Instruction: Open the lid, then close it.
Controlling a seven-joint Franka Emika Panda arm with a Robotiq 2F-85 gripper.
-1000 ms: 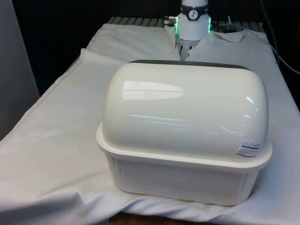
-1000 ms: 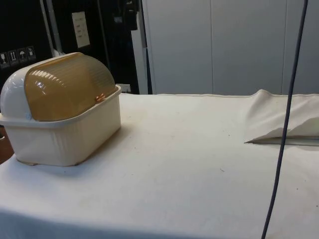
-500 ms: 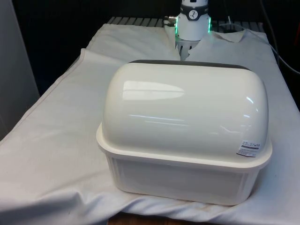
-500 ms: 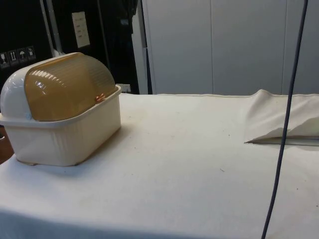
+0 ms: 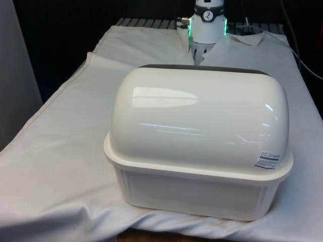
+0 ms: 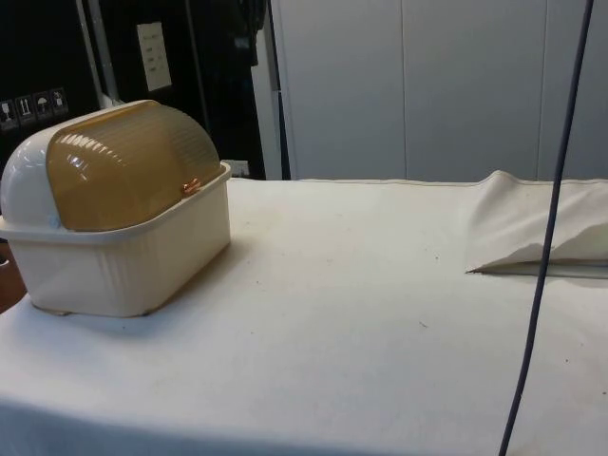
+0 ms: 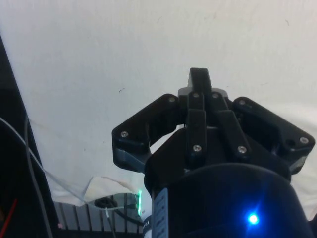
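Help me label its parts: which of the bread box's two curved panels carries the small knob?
The ribbed amber lid, with a copper-coloured knob near its lower edge; the smooth white shell shows none.

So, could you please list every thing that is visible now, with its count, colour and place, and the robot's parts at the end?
bread box: one, cream base and white shell, at the table's end away from the robot; its back faces the front view
lid: one, ribbed amber, shut down to the base's rim, facing the robot
lid handle: one, small, copper-coloured, at the lid's lower edge
label: one, white, on the shell's lower corner at the front view's right
cloth: one, white, over the whole table
cable: one, dark, hanging in the side view's foreground
gripper: one, black, fingers together, above bare cloth
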